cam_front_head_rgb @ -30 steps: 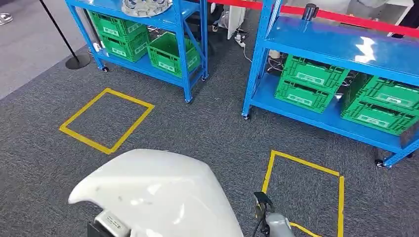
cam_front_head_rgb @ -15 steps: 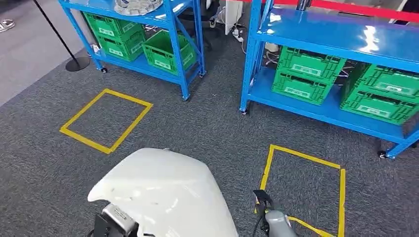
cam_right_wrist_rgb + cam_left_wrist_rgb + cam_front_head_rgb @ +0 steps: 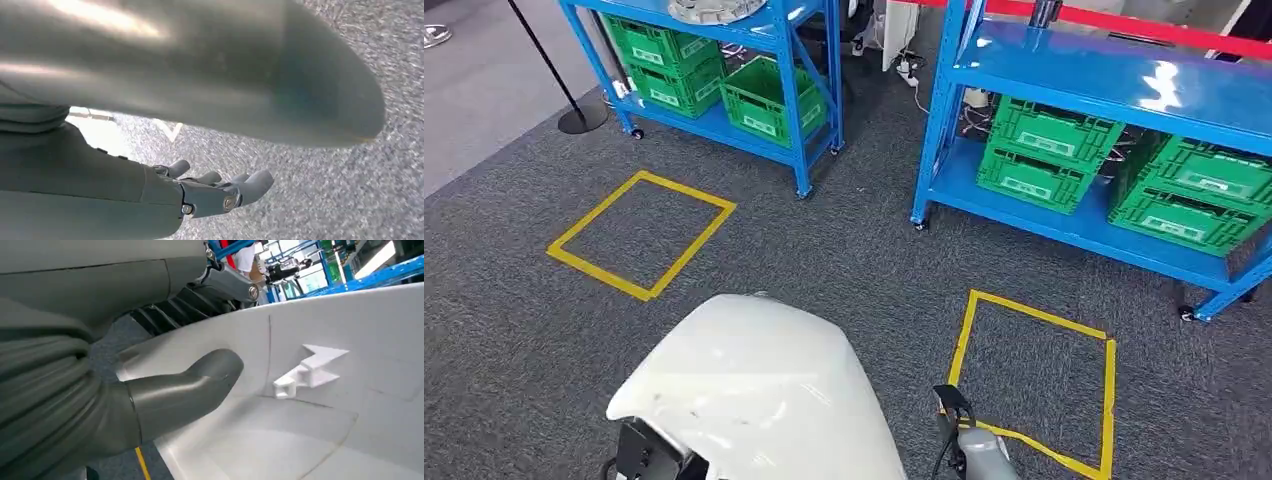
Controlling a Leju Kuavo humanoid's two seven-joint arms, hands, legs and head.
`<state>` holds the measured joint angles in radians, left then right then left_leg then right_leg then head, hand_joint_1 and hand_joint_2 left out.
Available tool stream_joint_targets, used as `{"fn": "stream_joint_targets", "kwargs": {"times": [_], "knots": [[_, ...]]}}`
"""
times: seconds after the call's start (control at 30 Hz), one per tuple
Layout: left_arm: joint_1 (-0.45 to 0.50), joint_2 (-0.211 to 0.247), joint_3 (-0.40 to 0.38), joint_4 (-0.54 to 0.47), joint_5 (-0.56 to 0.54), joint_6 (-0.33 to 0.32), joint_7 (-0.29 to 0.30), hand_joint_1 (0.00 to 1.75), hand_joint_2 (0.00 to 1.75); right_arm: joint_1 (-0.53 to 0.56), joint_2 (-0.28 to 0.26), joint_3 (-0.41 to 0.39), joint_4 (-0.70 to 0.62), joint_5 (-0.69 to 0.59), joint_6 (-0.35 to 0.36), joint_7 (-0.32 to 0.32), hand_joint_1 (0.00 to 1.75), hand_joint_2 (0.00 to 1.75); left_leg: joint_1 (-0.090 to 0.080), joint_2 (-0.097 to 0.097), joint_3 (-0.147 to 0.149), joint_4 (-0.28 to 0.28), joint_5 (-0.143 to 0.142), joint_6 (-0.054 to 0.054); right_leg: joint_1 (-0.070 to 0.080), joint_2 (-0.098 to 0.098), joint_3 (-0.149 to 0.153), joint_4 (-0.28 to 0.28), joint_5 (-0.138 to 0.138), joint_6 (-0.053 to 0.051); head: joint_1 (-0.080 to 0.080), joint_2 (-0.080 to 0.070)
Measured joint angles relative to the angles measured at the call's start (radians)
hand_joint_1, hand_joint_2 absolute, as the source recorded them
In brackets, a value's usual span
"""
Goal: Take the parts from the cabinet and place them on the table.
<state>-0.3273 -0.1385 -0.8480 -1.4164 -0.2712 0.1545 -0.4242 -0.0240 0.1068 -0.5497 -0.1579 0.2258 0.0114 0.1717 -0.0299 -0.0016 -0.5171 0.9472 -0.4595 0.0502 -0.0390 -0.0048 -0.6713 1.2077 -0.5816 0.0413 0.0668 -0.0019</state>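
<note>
A big curved white shell part (image 3: 754,390) rides low in front of me in the head view. My left hand (image 3: 100,405) grips it at the rim, with the thick grey thumb (image 3: 200,380) pressed on the smooth inside of the white shell part (image 3: 325,440) and the dark fingers behind the wall. My right hand (image 3: 220,192) hangs over the grey carpet with its fingers stretched out and nothing in them. The right arm (image 3: 976,452) shows at the bottom of the head view.
Two blue racks stand ahead: the left rack (image 3: 809,90) carries a silver round part (image 3: 714,8) on top, and the right rack (image 3: 1124,85) has a dark cylinder at the back of its blue top. Green crates (image 3: 1044,150) fill the lower shelves. Yellow tape squares (image 3: 639,235) mark the carpet. A stanchion base (image 3: 582,120) stands far left.
The whole picture has shifted a little as the camera moved. The white shell stays in my left hand and now sits slightly further right in the view.
</note>
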Motion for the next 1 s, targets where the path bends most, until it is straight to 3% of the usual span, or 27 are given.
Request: {"fn": "stream_joint_targets", "kwargs": {"times": [0.03, 0.07, 0.1, 0.17, 0.2, 0.23, 0.27, 0.33, 0.37, 0.4, 0.43, 0.5, 0.53, 0.57, 0.6, 0.63, 0.7, 0.73, 0.77, 0.87, 0.9, 0.93, 0.97, 1.0], "knots": [[0.0, 0.0, 0.0, 0.003, 0.0, 0.0, 0.0, 1.75, 1.75, 0.001, -0.001, 0.0, 0.0, 0.0, 0.0, 0.0, 0.0, 0.0, -0.003, 0.0, -0.01, 0.007, 0.001, 0.002, 0.005, 0.002, -0.032, 0.073, -0.031, 0.0, 0.001, 0.0], [0.001, 0.0, 0.0, 0.005, 0.0, 0.0, 0.001, 1.75, 1.75, 0.002, -0.002, 0.0, 0.0, 0.001, -0.001, 0.0, 0.0, 0.0, -0.006, -0.001, -0.019, 0.014, 0.002, 0.003, 0.008, 0.003, -0.044, 0.106, -0.037, -0.001, 0.001, 0.0], [0.0, 0.0, 0.0, 0.005, 0.0, 0.0, 0.001, 1.75, 1.75, 0.002, -0.002, 0.0, 0.0, 0.002, -0.001, 0.0, 0.0, 0.0, -0.007, -0.001, -0.029, 0.024, 0.002, 0.003, 0.01, 0.003, -0.033, 0.09, -0.022, -0.002, 0.0, 0.0], [0.0, -0.002, 0.0, 0.005, 0.0, 0.0, 0.001, 1.75, 1.75, 0.001, -0.004, 0.0, 0.0, 0.002, -0.001, 0.0, 0.0, 0.0, -0.005, -0.002, -0.048, 0.05, -0.002, 0.0, 0.01, 0.002, 0.061, -0.065, 0.048, -0.001, 0.003, 0.0], [0.0, -0.003, 0.0, 0.005, 0.0, 0.0, 0.0, 1.75, 1.75, 0.0, -0.005, 0.0, 0.0, 0.002, -0.001, 0.0, 0.0, 0.0, -0.005, -0.002, -0.058, 0.069, -0.007, -0.006, 0.007, 0.001, 0.111, -0.15, 0.064, 0.002, 0.005, 0.0], [-0.001, -0.005, 0.0, 0.005, 0.0, 0.0, 0.001, 1.75, 1.75, -0.002, -0.004, 0.0, 0.0, 0.001, 0.0, 0.0, 0.0, 0.0, -0.014, -0.003, -0.069, 0.082, -0.014, -0.012, 0.013, 0.004, 0.102, -0.149, 0.049, -0.006, 0.007, 0.0], [-0.001, -0.006, 0.0, 0.005, 0.0, 0.0, 0.002, 1.75, 1.75, -0.002, -0.004, 0.0, 0.0, 0.002, 0.0, -0.002, 0.0, 0.0, -0.014, -0.005, -0.081, 0.093, -0.022, -0.01, 0.011, 0.007, 0.099, -0.147, 0.057, -0.022, 0.003, 0.0], [-0.001, -0.008, -0.002, 0.004, 0.0, 0.0, 0.001, 1.75, 1.75, 0.001, -0.005, 0.0, 0.0, 0.002, 0.0, 0.0, 0.0, 0.0, -0.013, -0.005, -0.082, 0.091, -0.02, -0.012, 0.013, 0.007, 0.095, -0.147, 0.058, -0.031, 0.004, 0.0], [-0.001, -0.008, -0.002, 0.004, 0.0, 0.0, 0.001, 1.75, 1.75, 0.001, -0.005, 0.0, 0.0, 0.001, 0.0, 0.0, 0.0, 0.0, -0.013, -0.004, -0.084, 0.095, -0.019, -0.016, 0.007, 0.006, 0.093, -0.149, 0.063, -0.038, 0.005, 0.0], [0.0, -0.008, -0.002, 0.003, 0.0, 0.0, 0.001, 1.75, 1.75, 0.0, -0.001, 0.0, 0.0, 0.002, 0.0, 0.0, 0.0, 0.0, -0.012, -0.006, -0.084, 0.106, -0.026, -0.025, 0.005, 0.003, 0.092, -0.15, 0.068, -0.044, 0.007, 0.0], [-0.001, -0.008, -0.002, 0.003, 0.0, 0.0, 0.002, 1.75, 1.75, 0.001, -0.002, -0.001, 0.0, 0.001, 0.0, 0.0, 0.0, 0.0, -0.009, -0.005, -0.095, 0.138, -0.059, -0.037, 0.002, 0.004, 0.093, -0.153, 0.072, -0.05, 0.004, 0.0], [-0.002, -0.008, -0.002, 0.003, 0.0, 0.0, 0.002, 1.75, 1.75, 0.001, -0.002, -0.001, 0.0, 0.002, 0.0, 0.0, 0.0, 0.0, 0.009, -0.003, -0.151, 0.271, -0.144, -0.056, -0.001, 0.003, 0.086, -0.154, 0.078, -0.051, 0.003, 0.0], [-0.001, -0.007, -0.002, 0.004, 0.0, 0.0, 0.002, 1.75, 1.75, 0.002, -0.002, -0.001, 0.0, 0.001, 0.0, 0.0, 0.0, 0.0, 0.017, -0.003, -0.179, 0.338, -0.175, -0.062, -0.002, 0.002, 0.081, -0.154, 0.08, -0.049, 0.0, 0.0], [-0.001, -0.007, -0.003, 0.005, 0.0, 0.0, 0.002, 1.75, 1.75, 0.002, -0.002, -0.001, 0.0, 0.002, 0.0, 0.0, 0.0, 0.0, 0.022, -0.003, -0.193, 0.374, -0.184, -0.066, -0.002, 0.001, 0.078, -0.154, 0.083, -0.047, 0.001, 0.0], [-0.001, -0.006, -0.003, 0.005, 0.0, 0.0, 0.002, 1.75, 1.75, 0.002, -0.002, -0.001, 0.0, 0.002, 0.0, 0.0, 0.0, 0.0, 0.026, -0.003, -0.185, 0.366, -0.174, -0.067, -0.003, 0.0, 0.074, -0.154, 0.085, -0.045, 0.001, 0.0], [-0.001, -0.006, -0.003, 0.005, 0.0, 0.0, 0.002, 1.75, 1.75, 0.002, -0.002, -0.001, 0.0, 0.001, 0.0, 0.0, 0.0, 0.0, 0.027, -0.003, -0.157, 0.319, -0.145, -0.065, -0.003, -0.001, 0.072, -0.154, 0.087, -0.043, 0.001, 0.0], [-0.001, -0.006, -0.003, 0.002, -0.002, 0.0, 0.004, 1.75, 1.75, 0.002, -0.003, -0.001, 0.0, -0.004, 0.0, 0.0, 0.0, 0.0, 0.024, -0.004, -0.054, 0.143, -0.071, -0.05, -0.004, 0.0, 0.071, -0.156, 0.093, -0.038, 0.001, 0.0], [-0.001, -0.008, -0.004, -0.005, -0.003, 0.0, 0.009, 1.75, 1.75, 0.002, -0.001, -0.002, 0.0, -0.011, -0.001, 0.0, 0.0, 0.0, 0.017, -0.004, -0.011, 0.062, -0.062, -0.039, -0.008, 0.0, 0.071, -0.159, 0.098, -0.034, 0.001, 0.0], [0.0, -0.011, -0.005, -0.011, -0.009, -0.003, 0.012, 1.75, 1.75, 0.002, 0.0, -0.005, 0.0, -0.017, -0.005, 0.0, 0.0, 0.0, 0.014, -0.002, -0.016, 0.064, -0.059, -0.039, -0.007, 0.001, 0.072, -0.165, 0.102, -0.025, 0.003, 0.0], [0.0, -0.017, -0.011, -0.017, -0.019, -0.008, 0.021, 1.75, 1.75, 0.003, 0.002, -0.014, 0.0, -0.027, -0.01, 0.0, 0.0, 0.0, 0.001, -0.002, -0.021, 0.054, -0.048, -0.023, -0.018, -0.002, 0.073, -0.18, 0.116, -0.002, -0.006, 0.0], [0.001, -0.022, -0.011, -0.019, -0.019, -0.01, 0.022, 1.75, 1.75, 0.003, 0.004, -0.016, 0.0, -0.029, -0.015, 0.0, 0.0, 0.0, 0.011, -0.003, -0.003, 0.026, -0.024, -0.016, -0.015, -0.001, 0.075, -0.181, 0.119, 0.005, -0.006, 0.0], [0.0, -0.027, -0.015, -0.018, -0.019, -0.01, 0.022, 1.75, 1.75, 0.004, 0.002, -0.018, 0.0, -0.032, -0.023, 0.0, 0.0, 0.0, 0.01, -0.001, -0.003, 0.012, -0.012, -0.019, -0.014, 0.0, 0.067, -0.163, 0.101, 0.002, -0.006, 0.0], [-0.002, -0.032, -0.019, -0.016, -0.019, -0.01, 0.023, 1.75, 1.75, 0.003, 0.002, -0.018, 0.0, -0.034, -0.026, -0.001, 0.0, 0.0, 0.01, 0.001, -0.006, 0.011, -0.005, -0.009, -0.008, 0.002, 0.042, -0.111, 0.056, -0.001, -0.003, 0.0], [-0.001, -0.035, -0.024, -0.015, -0.019, -0.011, 0.023, 1.75, 1.75, 0.004, 0.002, -0.018, 0.0, -0.036, -0.029, -0.001, 0.0, 0.0, 0.009, 0.001, -0.012, 0.012, -0.002, -0.009, -0.005, 0.003, 0.012, -0.038, 0.013, -0.001, 0.004, 0.0]]}}
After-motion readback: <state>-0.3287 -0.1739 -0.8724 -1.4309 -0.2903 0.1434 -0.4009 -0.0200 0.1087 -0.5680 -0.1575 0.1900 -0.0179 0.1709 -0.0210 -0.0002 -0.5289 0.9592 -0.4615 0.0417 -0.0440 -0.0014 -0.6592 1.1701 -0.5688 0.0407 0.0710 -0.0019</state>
